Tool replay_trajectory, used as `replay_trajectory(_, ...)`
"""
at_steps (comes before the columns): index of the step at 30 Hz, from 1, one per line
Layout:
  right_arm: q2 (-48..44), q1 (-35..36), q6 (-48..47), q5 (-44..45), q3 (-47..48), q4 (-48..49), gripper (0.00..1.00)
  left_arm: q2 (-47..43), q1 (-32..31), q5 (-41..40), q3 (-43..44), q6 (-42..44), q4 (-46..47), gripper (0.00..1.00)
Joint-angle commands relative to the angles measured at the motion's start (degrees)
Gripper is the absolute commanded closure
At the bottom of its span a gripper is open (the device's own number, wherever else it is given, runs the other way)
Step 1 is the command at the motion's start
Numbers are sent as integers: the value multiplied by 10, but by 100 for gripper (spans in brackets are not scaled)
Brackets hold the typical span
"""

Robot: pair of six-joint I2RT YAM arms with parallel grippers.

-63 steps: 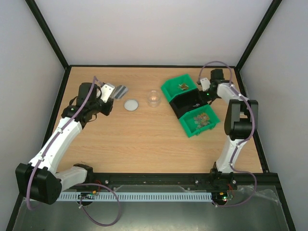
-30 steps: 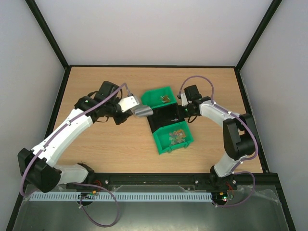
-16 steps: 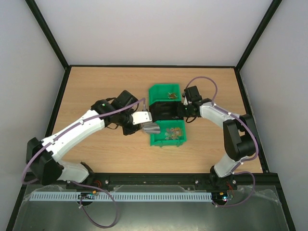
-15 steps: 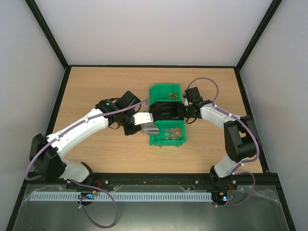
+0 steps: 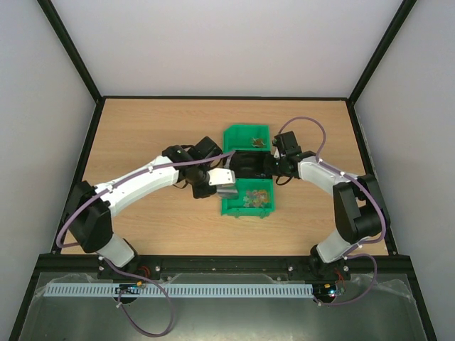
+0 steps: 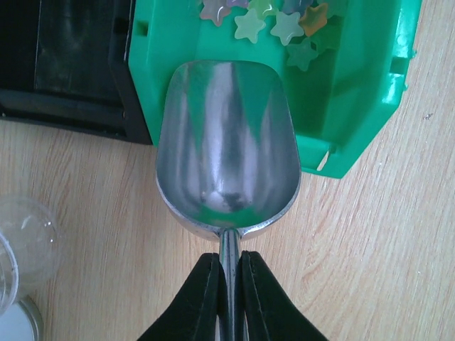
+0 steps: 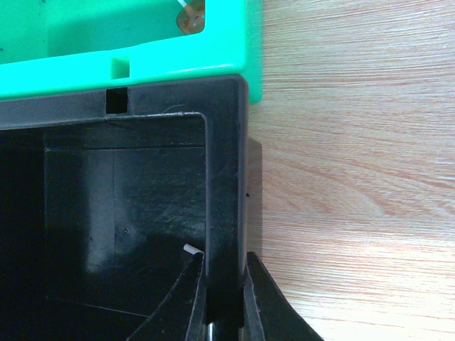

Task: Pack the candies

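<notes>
Star-shaped candies (image 6: 277, 21) in mixed pale colours lie in the near green bin (image 5: 264, 207). My left gripper (image 6: 229, 257) is shut on the thin handle of a metal scoop (image 6: 226, 142). The scoop's bowl holds nothing and reaches over that bin's side wall (image 6: 153, 78), short of the candies. From above, the scoop (image 5: 226, 188) sits at the bin's left edge. My right gripper (image 7: 225, 259) is shut on the right wall of the black bin (image 7: 226, 177), one finger inside and one outside. A few brown candies (image 5: 254, 141) lie in the far green bin (image 5: 234, 135).
The three bins stand in a row, the black bin (image 5: 245, 165) between the green ones. A clear cup (image 6: 25, 234) and a lid (image 6: 18, 323) rest on the wood to the left of the scoop. From above, my left arm hides them.
My right gripper dragged the row of bins left and squared it up; it now rests. My left arm swung right with the scoop, bringing its bowl over the near green bin's left wall.
</notes>
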Motion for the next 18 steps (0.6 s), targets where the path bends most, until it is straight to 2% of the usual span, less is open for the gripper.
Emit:
replay_trajectory(1,-10,1,11,6,-9,-14,99,34,-14,-25,23,13,-23,98)
replay_trajectory(11,-3,16,13,27,6,-24,99,107,-32,-47,63,2,-43,98)
replay_trajectory(18,1,16,14,20,7,-25,99,138,-32,-21,43,-1,-11,98)
